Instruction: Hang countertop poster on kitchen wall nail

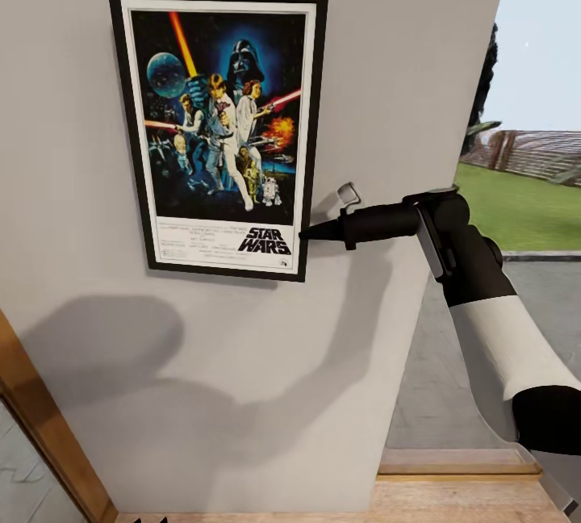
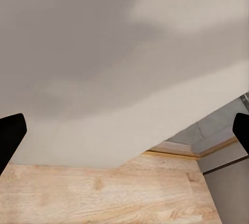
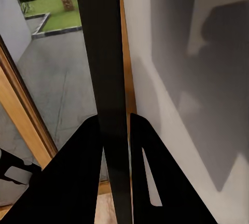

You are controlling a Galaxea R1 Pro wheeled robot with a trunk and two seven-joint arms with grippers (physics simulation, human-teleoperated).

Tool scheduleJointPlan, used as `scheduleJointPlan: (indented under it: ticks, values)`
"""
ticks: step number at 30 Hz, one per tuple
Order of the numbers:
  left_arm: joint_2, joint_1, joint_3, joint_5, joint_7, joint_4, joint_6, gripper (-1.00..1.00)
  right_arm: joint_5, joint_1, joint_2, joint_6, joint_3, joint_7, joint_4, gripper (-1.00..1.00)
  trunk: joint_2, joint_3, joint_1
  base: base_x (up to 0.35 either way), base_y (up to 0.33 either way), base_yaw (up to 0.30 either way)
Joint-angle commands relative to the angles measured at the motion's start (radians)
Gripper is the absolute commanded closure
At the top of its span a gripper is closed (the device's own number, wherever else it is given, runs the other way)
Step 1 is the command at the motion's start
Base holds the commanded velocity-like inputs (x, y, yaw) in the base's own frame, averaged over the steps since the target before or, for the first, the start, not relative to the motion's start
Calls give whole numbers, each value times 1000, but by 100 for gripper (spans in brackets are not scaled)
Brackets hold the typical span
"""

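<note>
The black-framed Star Wars poster point(image 1: 222, 127) stands upright and flat against the grey wall point(image 1: 387, 63). My right gripper point(image 1: 311, 232) reaches in from the right and is shut on the poster's lower right frame edge. In the right wrist view the black frame edge point(image 3: 101, 53) runs between the two dark fingers point(image 3: 78, 177), which press on it from both sides. My left gripper point(image 2: 124, 136) is open, its fingertips point(image 2: 10, 136) far apart, facing the base of the wall with nothing between them. The kitchen countertop is out of view.
A wooden floor point(image 1: 452, 503) meets the wall's foot. Right of the wall's end, an opening point(image 1: 532, 184) looks out on paving, grass and a fence. A wooden door frame point(image 1: 40, 418) slants across the lower left corner.
</note>
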Motion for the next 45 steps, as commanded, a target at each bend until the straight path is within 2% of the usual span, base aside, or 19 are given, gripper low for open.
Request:
scheduleJointPlan:
  ticks: [1, 16, 20, 25, 45]
  values:
    - [0, 0, -6, 6, -2, 1, -5, -100, -4, -1, -1, 13, 2, 3, 0, 100, -1, 0, 0, 0, 0, 0]
    - [0, 0, -6, 6, -2, 1, -5, -100, -4, -1, -1, 13, 2, 3, -1, 100, -1, 0, 0, 79, 0, 0]
    - [-1, 5, -5, 8, -5, 0, -6, -100, -7, 22, -1, -22, 0, -2, -24, 100, -1, 0, 0, 0, 0, 0]
    - [-1, 5, -5, 8, -5, 0, -6, -100, -7, 50, -1, -24, 0, -2, -28, 100, -1, 0, 0, 0, 0, 0]
    - [-1, 5, -5, 8, -4, 0, -5, -100, -7, 48, -1, -24, 1, -2, -30, 100, -1, 0, 0, 0, 0, 0]
